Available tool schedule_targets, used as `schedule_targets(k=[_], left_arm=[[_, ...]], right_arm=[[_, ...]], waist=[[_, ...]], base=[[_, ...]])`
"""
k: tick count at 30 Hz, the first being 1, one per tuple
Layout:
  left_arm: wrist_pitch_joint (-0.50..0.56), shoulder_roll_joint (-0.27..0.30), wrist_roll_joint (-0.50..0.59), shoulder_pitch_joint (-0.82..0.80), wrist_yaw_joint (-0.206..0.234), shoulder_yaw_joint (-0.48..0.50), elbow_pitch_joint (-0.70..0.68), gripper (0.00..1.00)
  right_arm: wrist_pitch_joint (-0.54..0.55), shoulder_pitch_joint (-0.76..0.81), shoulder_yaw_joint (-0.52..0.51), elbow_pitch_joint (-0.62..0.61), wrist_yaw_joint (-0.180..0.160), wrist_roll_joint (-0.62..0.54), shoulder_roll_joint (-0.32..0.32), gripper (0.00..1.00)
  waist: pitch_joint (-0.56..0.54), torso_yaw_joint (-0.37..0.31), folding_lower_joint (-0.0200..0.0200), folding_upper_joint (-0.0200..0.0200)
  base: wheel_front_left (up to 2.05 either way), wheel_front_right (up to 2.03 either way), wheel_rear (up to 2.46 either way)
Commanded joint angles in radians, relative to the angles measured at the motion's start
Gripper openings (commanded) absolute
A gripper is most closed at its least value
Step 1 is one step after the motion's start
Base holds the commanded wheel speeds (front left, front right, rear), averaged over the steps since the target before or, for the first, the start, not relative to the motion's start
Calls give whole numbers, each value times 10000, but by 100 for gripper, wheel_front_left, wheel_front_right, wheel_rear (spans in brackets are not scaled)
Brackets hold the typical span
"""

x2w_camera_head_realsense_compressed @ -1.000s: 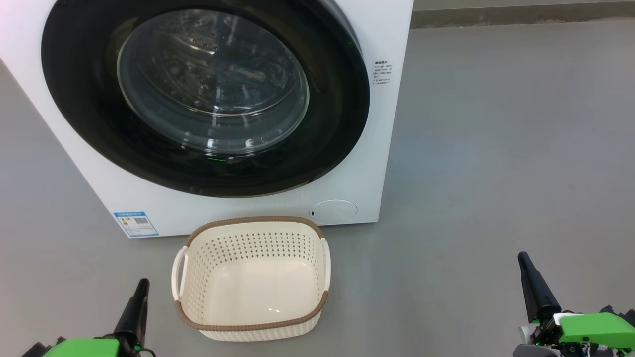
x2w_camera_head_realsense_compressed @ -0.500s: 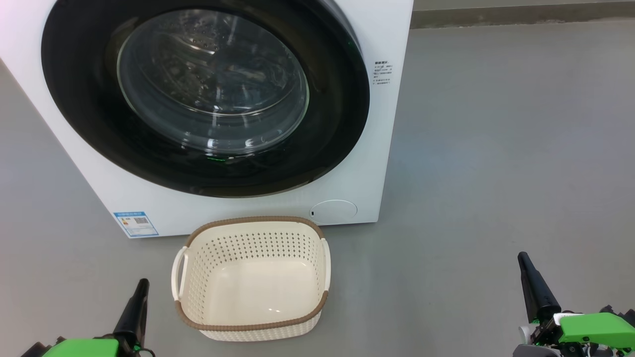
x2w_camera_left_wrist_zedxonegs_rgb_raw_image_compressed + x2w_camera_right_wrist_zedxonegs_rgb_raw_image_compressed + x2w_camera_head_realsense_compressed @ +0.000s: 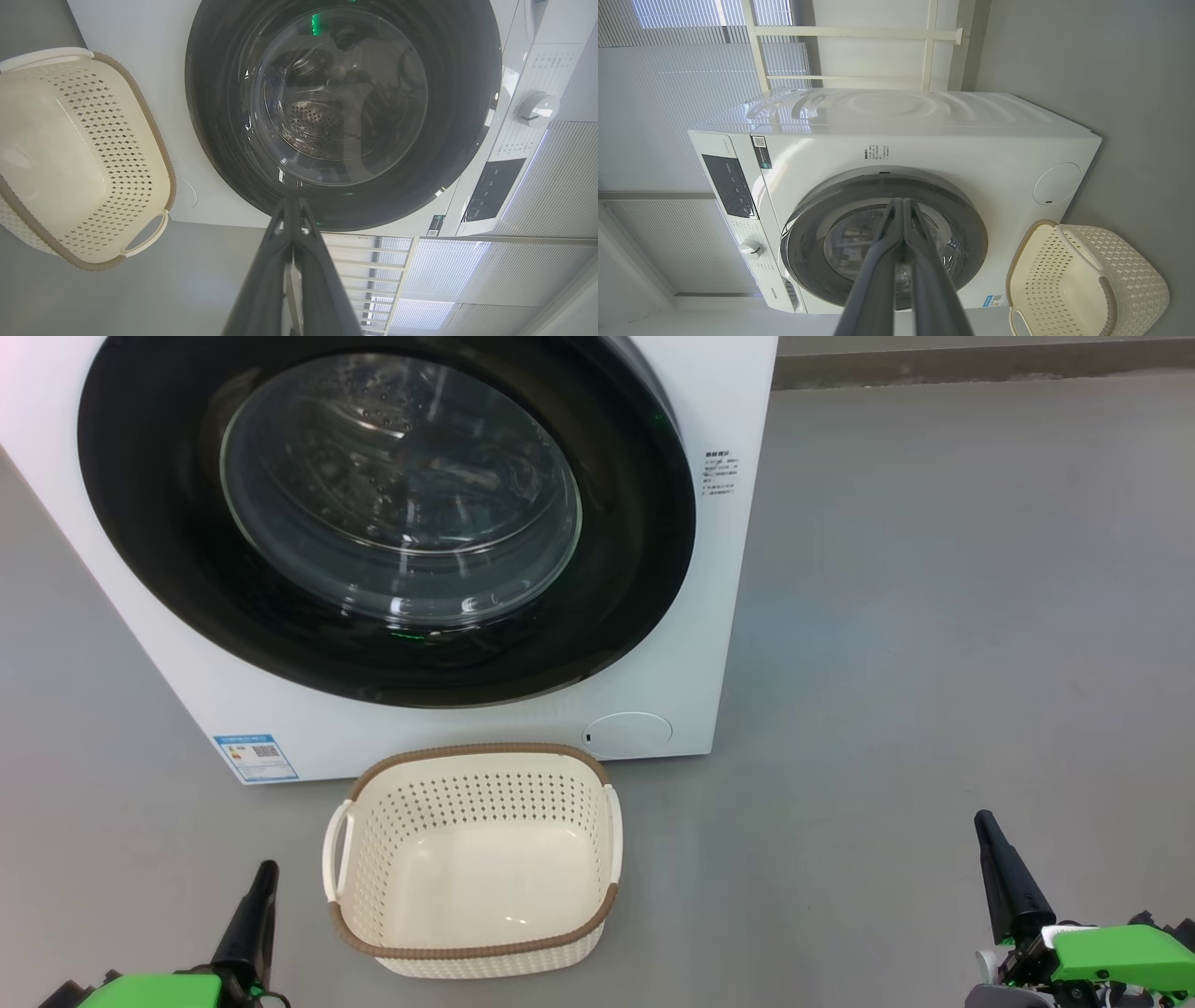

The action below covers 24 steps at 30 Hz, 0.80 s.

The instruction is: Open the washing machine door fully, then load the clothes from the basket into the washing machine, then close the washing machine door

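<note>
I count one big white front-loading washing machine (image 3: pixel 719 616), carrying one round glossy black-rimmed glass door (image 3: pixel 635 569) and one small blue label sticker (image 3: pixel 255 757) on its front. Before that machine stands one cream perforated plastic basket (image 3: pixel 476 793) with two white side handles (image 3: pixel 333 851).

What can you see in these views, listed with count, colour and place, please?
washing machine: one, white, on the floor behind the basket
washing machine door: one, glossy black rim around clear glass, shut on the machine's front
basket: one, cream with a brown rim, on the floor before the machine, bare bottom showing
blue label sticker: one, blue, machine's lower front corner
round flap: one, white, machine's other lower corner
control knob: one, white, on the panel
floor: grey
left gripper: dark fingers, green body, lower left, jaws shut
right gripper: same colours, lower right, jaws shut
</note>
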Motion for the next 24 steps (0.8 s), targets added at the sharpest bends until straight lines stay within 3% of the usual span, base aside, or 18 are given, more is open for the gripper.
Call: schedule_targets(k=[1, 24], left_arm=[[40, 133, 120, -428, -29, 332, -180, 0], [73, 104, 155, -431, -29, 372, -179, 0]], right_arm=[[62, -407, 182, -239, 16, -27, -20, 0], [94, -410, 143, -237, 16, -60, 8, 0]], waist=[[0, 0, 0, 0], [0, 0, 0, 0]], base=[[0, 0, 0], [0, 0, 0]])
